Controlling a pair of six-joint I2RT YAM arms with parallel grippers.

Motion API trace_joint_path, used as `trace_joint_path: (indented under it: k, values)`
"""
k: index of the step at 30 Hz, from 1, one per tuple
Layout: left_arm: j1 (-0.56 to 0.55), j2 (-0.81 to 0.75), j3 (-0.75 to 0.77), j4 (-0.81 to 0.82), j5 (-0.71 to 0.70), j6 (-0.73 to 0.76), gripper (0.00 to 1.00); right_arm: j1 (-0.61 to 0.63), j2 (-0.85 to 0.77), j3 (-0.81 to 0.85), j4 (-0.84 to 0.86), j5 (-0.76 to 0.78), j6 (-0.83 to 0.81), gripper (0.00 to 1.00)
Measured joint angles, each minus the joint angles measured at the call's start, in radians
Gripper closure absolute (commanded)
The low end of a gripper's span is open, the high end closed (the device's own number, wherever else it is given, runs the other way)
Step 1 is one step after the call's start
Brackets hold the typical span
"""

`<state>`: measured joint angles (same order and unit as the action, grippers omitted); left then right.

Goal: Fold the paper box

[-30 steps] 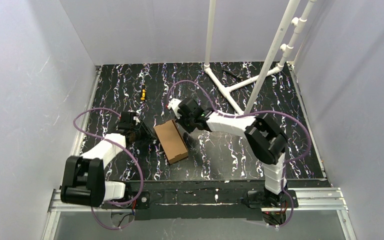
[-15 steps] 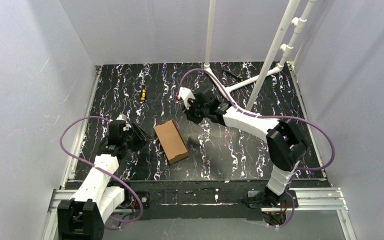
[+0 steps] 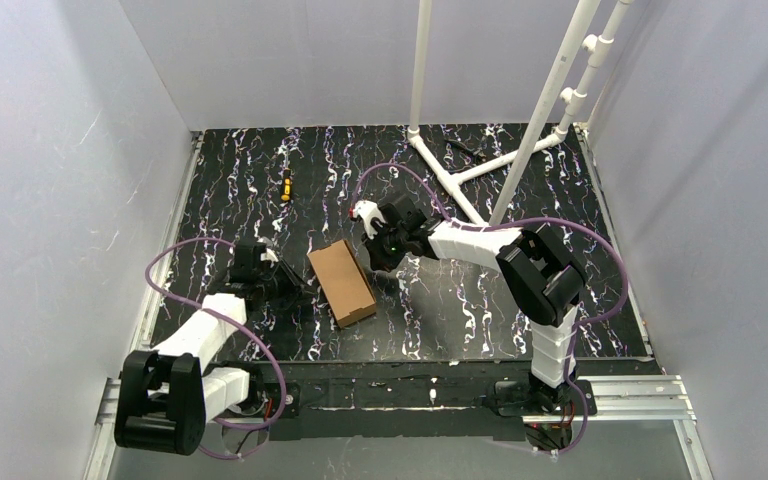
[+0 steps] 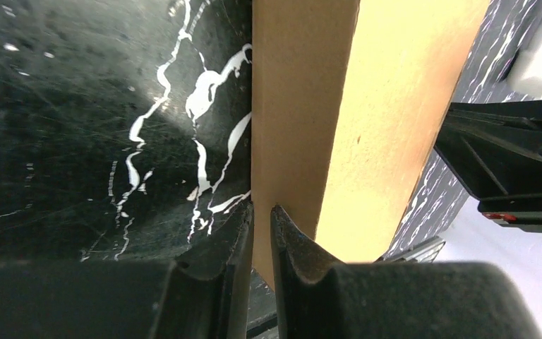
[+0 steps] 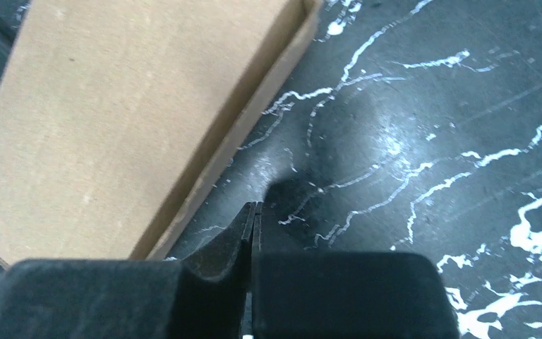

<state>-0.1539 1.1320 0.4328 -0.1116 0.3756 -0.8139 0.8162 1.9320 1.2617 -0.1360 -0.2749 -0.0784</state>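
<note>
The paper box (image 3: 341, 282) is a closed, flat brown cardboard box lying on the black marbled table. My left gripper (image 3: 295, 290) is low at the box's left side. In the left wrist view its jaws (image 4: 262, 208) are almost together, with the box's side wall (image 4: 293, 106) showing through the thin slit and nothing pinched. My right gripper (image 3: 378, 255) sits by the box's far right corner. In the right wrist view it (image 5: 254, 205) is shut and empty over bare table, with the box (image 5: 134, 120) just to its left.
A white pipe frame (image 3: 460, 175) stands on the back right of the table. A small yellow and black object (image 3: 285, 186) lies at the back left. White walls enclose the table on three sides. Purple cables loop from both arms.
The left arm shifted a little to the left, then back toward the box's left side, jaws narrower. The right gripper pulled toward the back, then returned to the box's far corner. The box stayed put.
</note>
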Motion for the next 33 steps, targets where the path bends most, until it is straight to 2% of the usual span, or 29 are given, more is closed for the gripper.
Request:
trace_joint_path:
  k: [15,25,29,33]
  values:
    - [-0.105,0.156,0.079,0.028,-0.021,-0.021,0.86,0.019,-0.006,0.0,0.002,-0.021,-0.002,0.97]
    - [-0.196,0.417,0.319,0.011,-0.055,-0.015,0.86,0.0,-0.15,0.013,-0.077,0.091,-0.109,0.98]
    - [-0.219,0.539,0.418,0.005,-0.051,-0.018,0.86,-0.005,-0.161,0.039,-0.101,0.133,-0.148,0.99]
    - [-0.224,0.595,0.476,0.01,-0.038,-0.018,0.86,-0.007,-0.161,0.069,-0.127,0.156,-0.175,0.99]
